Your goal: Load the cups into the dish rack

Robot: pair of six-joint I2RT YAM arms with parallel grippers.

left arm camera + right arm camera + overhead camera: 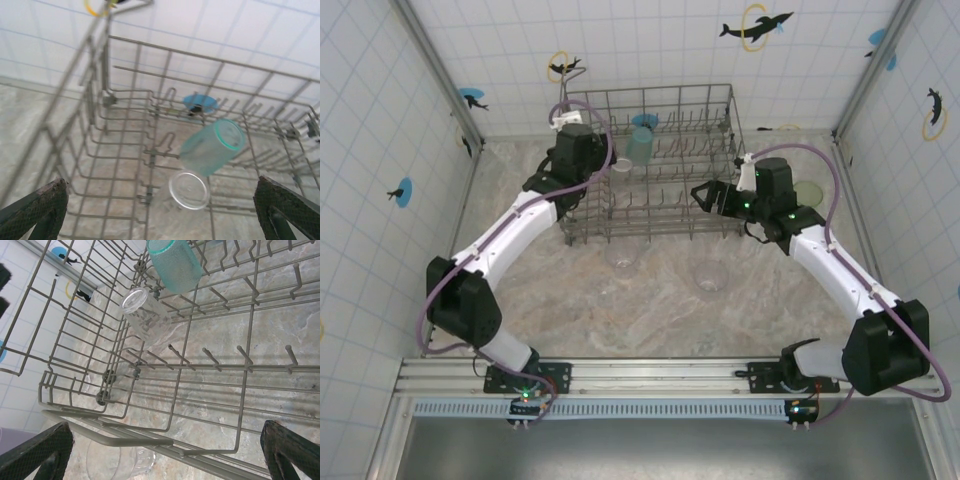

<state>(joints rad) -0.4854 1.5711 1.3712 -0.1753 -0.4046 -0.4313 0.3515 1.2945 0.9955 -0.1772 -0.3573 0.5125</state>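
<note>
Dark, rough-textured fingers [40,455] frame the bottom corners of the right wrist view: the right gripper [166,426] is spread wide with nothing between its jaws, hovering over the near edge of the dish rack [210,365]. Just under that edge, outside the wire, a clear cup [120,462] sits on the marbled table [660,310].

Inside the rack, a clear tumbler [145,315] lies tipped on the tines, its long axis slanting from lower right to upper left, with one round end turned up and left. Beside it, deeper in, the teal cup [175,265] leans the same way. I cannot tell whether these ends are mouths or bases.

The left gripper [160,187] is also released, its jaws far apart and empty, looking into the rack from the rack's left end. From there the teal cup tilts, its axis rising from lower left to upper right, the ringed round end facing up and right. The clear tumbler just below it points almost straight at the lens, so it reads mostly as a circle.

From above, the grey wire rack lies with its long side running left to right at the far middle of the table, a gripper at each short end. A second clear cup [710,272] stands on the table in front of the rack, near the first. A light green cup [808,193] sits right of the rack, close behind the right arm.
</note>
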